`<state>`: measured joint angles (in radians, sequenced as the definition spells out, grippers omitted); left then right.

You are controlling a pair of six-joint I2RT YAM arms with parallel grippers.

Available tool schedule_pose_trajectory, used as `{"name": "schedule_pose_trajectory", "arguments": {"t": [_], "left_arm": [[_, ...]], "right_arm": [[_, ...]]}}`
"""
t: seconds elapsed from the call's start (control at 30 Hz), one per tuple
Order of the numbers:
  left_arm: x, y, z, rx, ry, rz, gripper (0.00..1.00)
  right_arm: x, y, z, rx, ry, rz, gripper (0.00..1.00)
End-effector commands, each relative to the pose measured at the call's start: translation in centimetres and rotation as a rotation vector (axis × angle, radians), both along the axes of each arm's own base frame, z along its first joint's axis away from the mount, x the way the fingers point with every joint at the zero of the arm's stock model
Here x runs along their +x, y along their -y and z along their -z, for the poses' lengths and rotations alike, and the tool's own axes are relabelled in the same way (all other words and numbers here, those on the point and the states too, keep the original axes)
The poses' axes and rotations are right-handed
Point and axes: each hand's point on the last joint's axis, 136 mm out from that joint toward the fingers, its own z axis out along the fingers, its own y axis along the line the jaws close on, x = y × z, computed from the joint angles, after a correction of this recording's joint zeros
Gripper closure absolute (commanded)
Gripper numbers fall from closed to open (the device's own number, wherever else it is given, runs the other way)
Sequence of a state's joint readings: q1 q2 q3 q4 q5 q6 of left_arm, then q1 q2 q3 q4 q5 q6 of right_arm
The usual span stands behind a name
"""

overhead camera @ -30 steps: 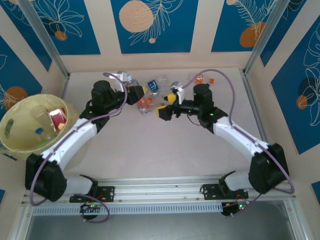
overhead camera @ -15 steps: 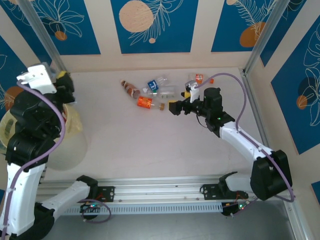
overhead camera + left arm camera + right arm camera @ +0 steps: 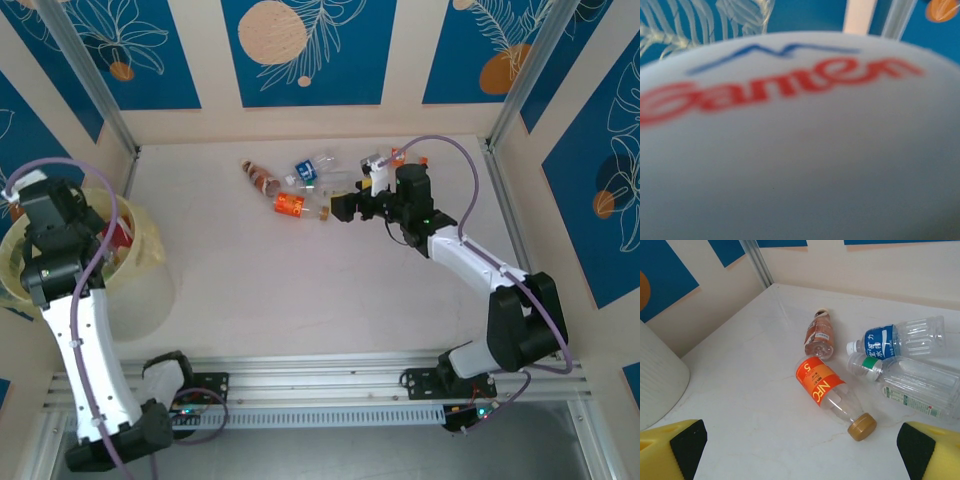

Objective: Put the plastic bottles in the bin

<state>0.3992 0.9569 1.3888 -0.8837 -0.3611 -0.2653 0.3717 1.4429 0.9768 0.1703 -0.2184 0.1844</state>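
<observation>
Lining up my right gripper (image 3: 800, 450), jaws spread, on the orange-labelled bottle (image 3: 827, 390), I hang the left gripper (image 3: 55, 210) over the bin (image 3: 148, 250) for a drop, its jaws still closed on a bottle.

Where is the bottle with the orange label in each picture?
Top camera: the orange-label bottle lies on the table, toward the back, near the middle.
Left wrist camera: a blurry white label with red letters, very close.
Right wrist camera: the orange-label bottle lies in the middle, gold cap at lower right.
Shared landmark: the blue-label bottle lies just beyond it, to the right.
</observation>
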Motion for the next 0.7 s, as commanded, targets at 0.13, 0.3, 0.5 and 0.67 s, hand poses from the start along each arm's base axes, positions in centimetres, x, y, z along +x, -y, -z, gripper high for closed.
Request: {"name": "schedule_pose_trajectory", "arguments": {"t": [0.13, 0.3, 0.5, 0.67], "left_arm": [[1.5, 1.1, 11.5, -0.364, -0.043, 0.032, 0.51], [1.1, 0.9, 13.3, -0.372, -0.094, 0.018, 0.25], [1.1, 1.8, 3.7, -0.262, 0.080, 0.104, 0.06], [1.6, 3.4, 1.8, -0.297, 0.140, 0.178, 0.00]], "right_arm": [[0.6, -0.5, -0.2, 0.009, -0.045, -0.019, 0.00], [0.8, -0.8, -0.1, 0.023, -0.074, -0.021, 0.00], [0.8, -1.3, -0.2, 0.029, -0.096, -0.018, 0.00], [0.6, -2.0, -0.4, 0.023, -0.089, -0.024, 0.00]]}}
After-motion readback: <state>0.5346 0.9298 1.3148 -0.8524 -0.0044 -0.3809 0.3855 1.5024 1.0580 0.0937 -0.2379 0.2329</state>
